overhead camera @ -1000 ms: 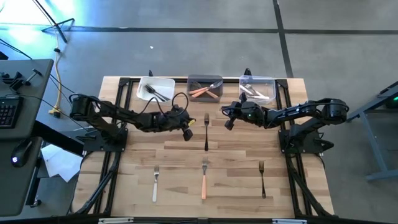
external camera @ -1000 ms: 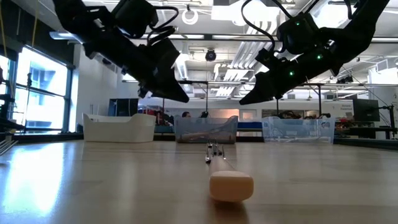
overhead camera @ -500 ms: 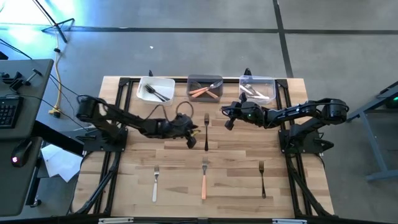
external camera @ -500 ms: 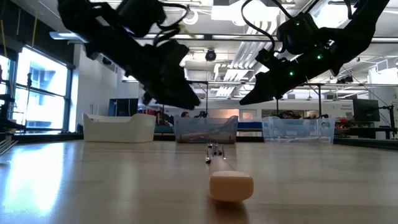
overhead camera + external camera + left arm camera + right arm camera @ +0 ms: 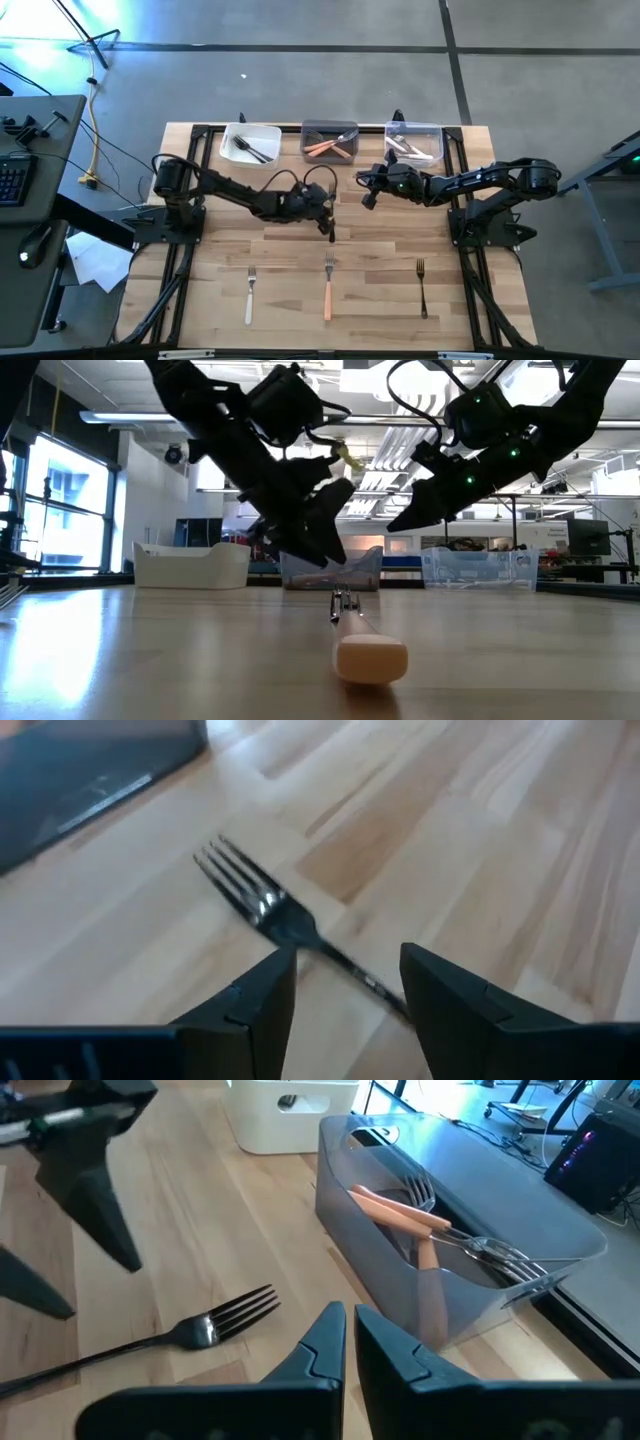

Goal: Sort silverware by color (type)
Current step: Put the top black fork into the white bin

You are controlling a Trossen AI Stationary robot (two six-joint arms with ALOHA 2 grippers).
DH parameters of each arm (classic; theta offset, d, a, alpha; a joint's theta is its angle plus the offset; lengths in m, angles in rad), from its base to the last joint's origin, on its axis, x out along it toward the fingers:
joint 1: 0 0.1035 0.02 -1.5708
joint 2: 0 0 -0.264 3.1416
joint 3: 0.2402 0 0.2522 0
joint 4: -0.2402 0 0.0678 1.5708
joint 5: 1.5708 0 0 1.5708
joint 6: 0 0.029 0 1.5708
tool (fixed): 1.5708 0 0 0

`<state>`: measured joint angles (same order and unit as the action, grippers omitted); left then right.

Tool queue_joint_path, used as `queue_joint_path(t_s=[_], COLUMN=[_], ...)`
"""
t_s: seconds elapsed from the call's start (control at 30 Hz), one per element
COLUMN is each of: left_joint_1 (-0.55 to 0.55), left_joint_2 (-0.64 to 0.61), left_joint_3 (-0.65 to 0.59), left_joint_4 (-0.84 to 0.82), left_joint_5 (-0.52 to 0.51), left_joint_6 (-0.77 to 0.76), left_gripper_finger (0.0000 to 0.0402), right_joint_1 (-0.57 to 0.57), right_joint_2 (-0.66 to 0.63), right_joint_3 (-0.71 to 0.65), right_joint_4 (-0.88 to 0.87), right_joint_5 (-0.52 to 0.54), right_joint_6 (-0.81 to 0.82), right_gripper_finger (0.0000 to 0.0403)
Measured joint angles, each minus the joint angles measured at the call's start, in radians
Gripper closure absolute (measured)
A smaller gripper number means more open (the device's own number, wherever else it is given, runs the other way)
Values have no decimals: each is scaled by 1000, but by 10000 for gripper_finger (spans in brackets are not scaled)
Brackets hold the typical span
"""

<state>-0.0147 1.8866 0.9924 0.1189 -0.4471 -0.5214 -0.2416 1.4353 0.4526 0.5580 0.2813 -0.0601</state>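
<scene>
My left gripper [image 5: 345, 982] stands with jaws spread, a black fork [image 5: 290, 925] lying in the gap between my fingers [image 5: 255, 995]; bare wood lies on either side of it. Beyond my fingertips the grey bin [image 5: 330, 141] blocks travel, flanked by the white bin [image 5: 250, 143] and clear bin [image 5: 414, 142]. My right gripper [image 5: 366, 198] hovers just beside, narrowing passage there. Behind me, three forks [image 5: 327, 286] lie well apart, with open table [image 5: 200, 290] between them.
</scene>
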Motion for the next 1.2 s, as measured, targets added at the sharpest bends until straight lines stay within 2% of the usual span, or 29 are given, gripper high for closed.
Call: queue_joint_path(t_s=[0.3,0.5,0.73,0.97,1.2], left_joint_1=[36,45,59,60,61], left_joint_2=[67,117,127,119,68], left_joint_3=[17,46,45,46,45], left_joint_4=[55,63,3,-33,-200], left_joint_5=[90,74,33,28,34], left_joint_6=[-30,-18,8,108,189], left_gripper_finger=[238,230,237,262,298], right_joint_1=[0,0,0,0,0], right_joint_2=[0,0,0,0,0], right_joint_3=[0,0,0,0,0], right_joint_4=[-4,-22,-48,-53,-53], right_joint_5=[0,0,0,0,0], right_joint_6=[0,0,0,0,0], right_gripper_finger=[393,393,393,393,393])
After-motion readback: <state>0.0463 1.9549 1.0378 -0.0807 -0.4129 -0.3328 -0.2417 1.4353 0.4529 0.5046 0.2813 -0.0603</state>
